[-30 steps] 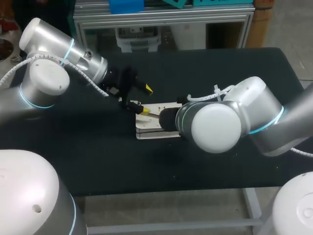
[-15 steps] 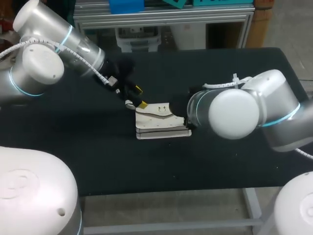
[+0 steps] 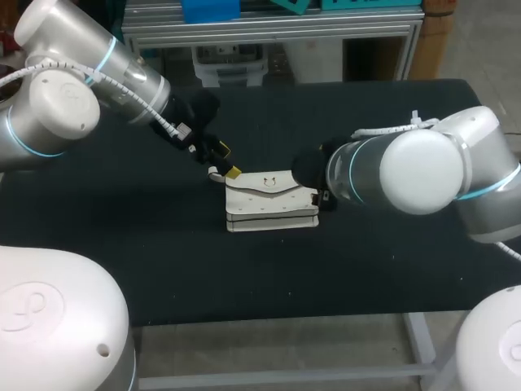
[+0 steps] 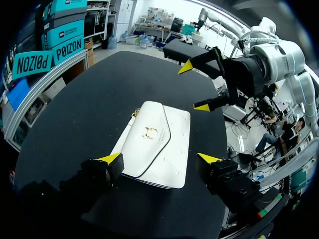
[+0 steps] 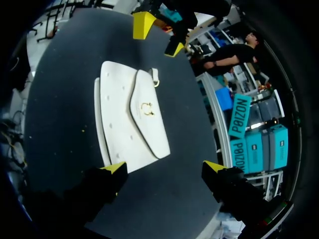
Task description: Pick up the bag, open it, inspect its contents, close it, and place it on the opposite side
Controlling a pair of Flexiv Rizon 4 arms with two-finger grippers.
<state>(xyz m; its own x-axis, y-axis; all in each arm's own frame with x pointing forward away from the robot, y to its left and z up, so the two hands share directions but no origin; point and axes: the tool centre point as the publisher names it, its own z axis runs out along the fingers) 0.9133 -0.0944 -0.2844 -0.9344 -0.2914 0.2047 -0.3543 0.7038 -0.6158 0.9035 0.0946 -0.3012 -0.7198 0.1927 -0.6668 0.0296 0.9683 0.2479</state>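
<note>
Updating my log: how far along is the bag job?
Nothing looks done: the bag lies flat on the table, flap shut. In hand: nothing; left gripper and right gripper are open, one at each end. Left: lift, open, inspect, close, move across.

A table (image 3: 163, 261) with a black top stands on a pale metal frame (image 3: 417, 342).

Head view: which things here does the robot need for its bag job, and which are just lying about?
For the job: white bag; left gripper, open; right gripper, open.
Just there: black table, which only bears the bag.
</note>
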